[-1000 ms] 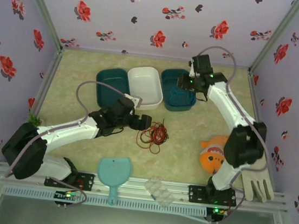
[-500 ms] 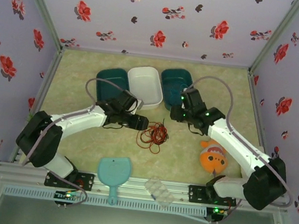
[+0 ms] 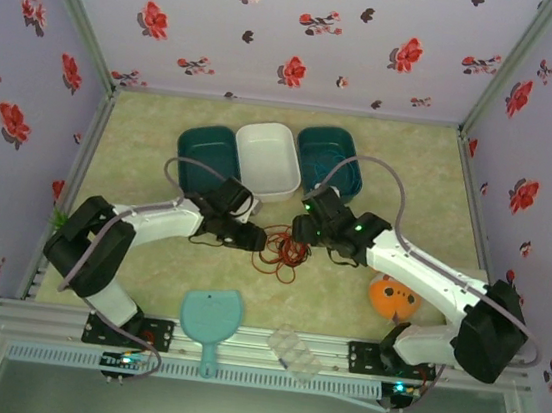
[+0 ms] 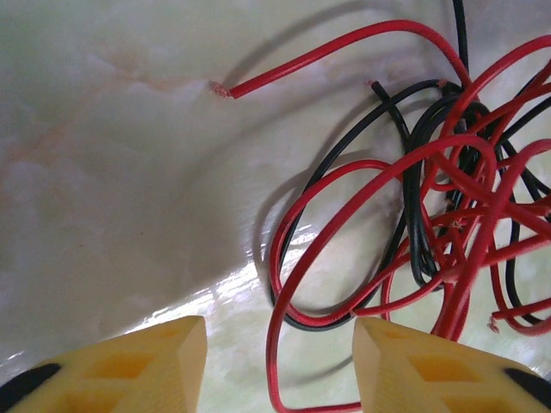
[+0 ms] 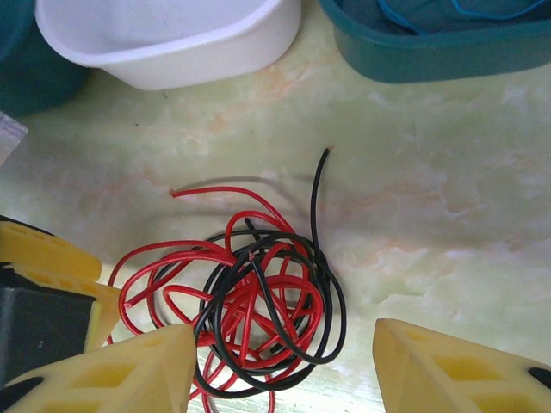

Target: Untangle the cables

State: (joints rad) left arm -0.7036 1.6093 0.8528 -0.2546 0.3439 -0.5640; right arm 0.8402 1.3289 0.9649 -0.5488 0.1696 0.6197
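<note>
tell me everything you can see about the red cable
The red cable is a thin, glossy, flexible wire, coiled in many loose loops and tangled with the black cable. It lies on the pale marbled table, in front of the white bin. One cut end pokes free of the tangle on the bin side. A loop runs between the open fingers of the left end effector; whether they touch cannot be told.

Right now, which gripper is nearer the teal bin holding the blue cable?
Right. The right gripper hovers just in front of the teal bin, over the cable tangle. The left gripper sits at the tangle's left side, in front of the white bin.
</note>
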